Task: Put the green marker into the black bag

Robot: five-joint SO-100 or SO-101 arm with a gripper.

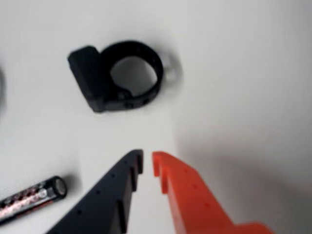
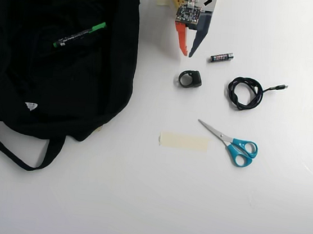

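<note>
The green marker [image 2: 79, 34] lies at a slant on top of the black bag [image 2: 53, 82], which fills the left of the overhead view; the wrist view shows neither. My gripper [image 2: 187, 55] hangs at the top centre of the table, right of the bag, its orange and black fingers nearly touching with nothing between them. In the wrist view the gripper [image 1: 147, 163] points at a black ring-shaped part [image 1: 117, 75] just ahead.
A small black battery [image 2: 221, 57] lies right of the gripper, also seen in the wrist view [image 1: 31, 197]. A black ring part [image 2: 189, 79], a coiled black cable [image 2: 247, 92], blue-handled scissors [image 2: 233, 145] and a tape strip [image 2: 183, 141] lie on the white table.
</note>
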